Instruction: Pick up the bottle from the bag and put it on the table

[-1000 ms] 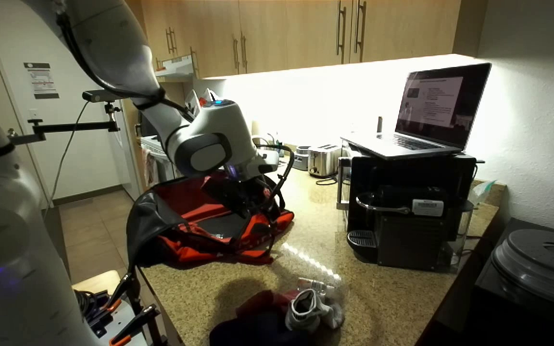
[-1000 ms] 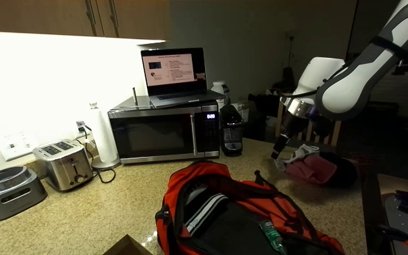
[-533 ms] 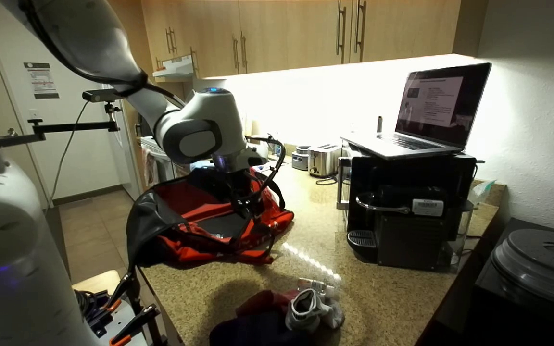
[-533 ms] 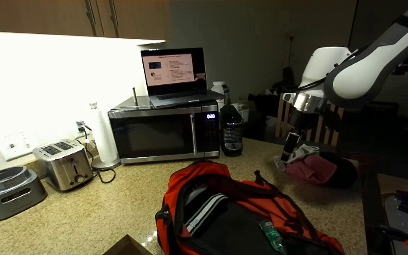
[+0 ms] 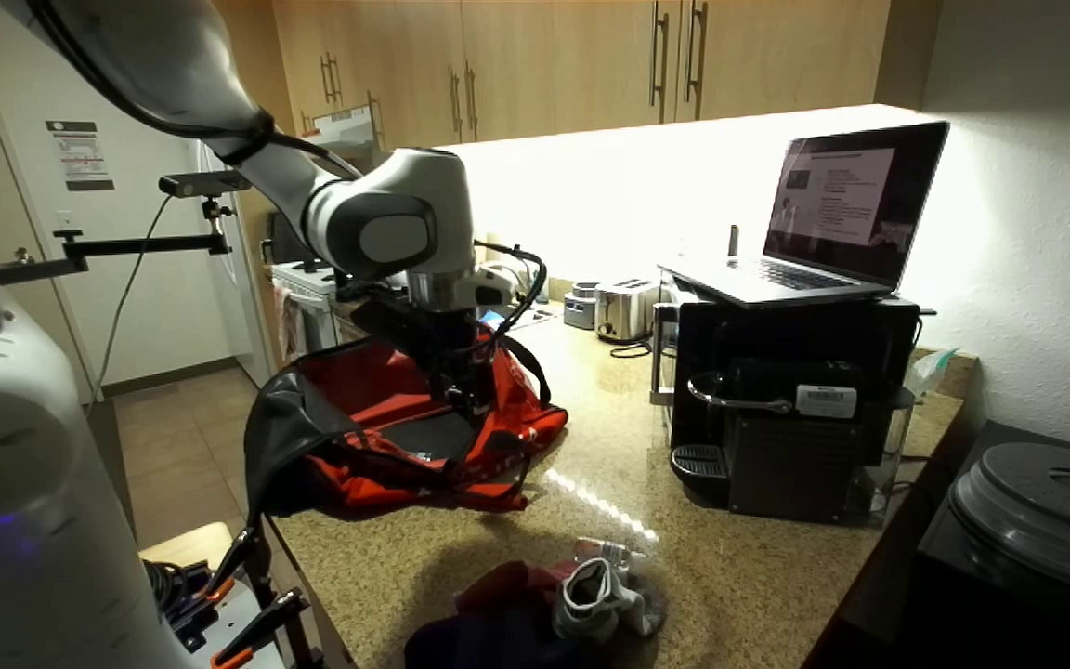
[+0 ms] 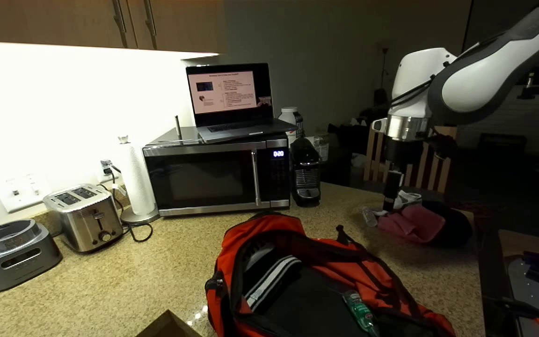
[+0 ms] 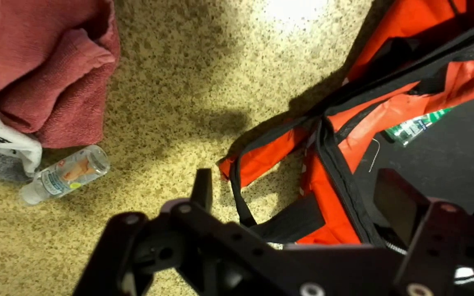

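Observation:
The red bag (image 6: 260, 227) with black trim lies unzipped on the speckled tan table (image 7: 171, 90). Inside it rests a green bottle (image 6: 360, 312), partly covered by a red flap in the wrist view, where the bottle (image 7: 420, 123) shows near the right edge. A clear bottle (image 7: 72, 172) lies on the table beside the cloth heap. My gripper (image 7: 295, 172) stands open above the bag's edge, one finger over bare table and one over the bag's dark inside. Nothing is between them. In an exterior view the gripper (image 6: 392, 189) points almost straight down, apart from both bottles.
A dark-red cloth (image 7: 47, 70) with a white-grey sock (image 5: 586, 599) lies near the clear bottle. A microwave (image 6: 218, 178) carries a laptop (image 6: 232, 100), with a coffee machine (image 6: 306, 173) next to it. A toaster (image 6: 87, 217) and a paper-towel roll (image 6: 137, 182) stand along the wall.
My gripper has swung from a slant to nearly vertical, and the wrist above it has risen. The jaws have stayed open. Bag, bottles and cloth have not moved.

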`<state>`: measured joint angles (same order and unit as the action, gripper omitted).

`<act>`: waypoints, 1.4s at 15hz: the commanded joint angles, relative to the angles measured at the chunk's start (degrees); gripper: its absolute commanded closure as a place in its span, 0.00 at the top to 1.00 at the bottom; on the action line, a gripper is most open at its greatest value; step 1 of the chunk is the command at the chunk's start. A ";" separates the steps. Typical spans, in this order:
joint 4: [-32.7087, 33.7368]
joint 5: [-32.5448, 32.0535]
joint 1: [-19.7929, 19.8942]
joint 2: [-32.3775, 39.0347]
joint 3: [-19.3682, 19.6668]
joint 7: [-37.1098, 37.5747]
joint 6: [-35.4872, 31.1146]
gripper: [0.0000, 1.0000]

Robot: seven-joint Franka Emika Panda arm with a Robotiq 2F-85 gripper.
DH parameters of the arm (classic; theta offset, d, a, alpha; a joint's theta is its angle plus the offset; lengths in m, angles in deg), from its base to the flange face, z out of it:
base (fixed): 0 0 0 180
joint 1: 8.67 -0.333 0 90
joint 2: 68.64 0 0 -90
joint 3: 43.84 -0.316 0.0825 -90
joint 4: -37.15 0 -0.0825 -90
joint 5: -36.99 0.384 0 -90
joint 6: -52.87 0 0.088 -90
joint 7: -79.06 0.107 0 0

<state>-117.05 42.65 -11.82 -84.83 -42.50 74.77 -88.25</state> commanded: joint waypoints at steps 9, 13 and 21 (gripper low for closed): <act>23.29 -2.57 0.83 13.63 -2.39 10.74 15.89 1.00; 29.44 -3.40 0.56 19.68 -2.19 12.15 19.03 1.00; 36.73 -4.08 0.18 26.44 -1.63 13.11 23.80 1.00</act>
<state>-82.98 40.43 -11.82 -60.26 -43.96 85.53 -67.16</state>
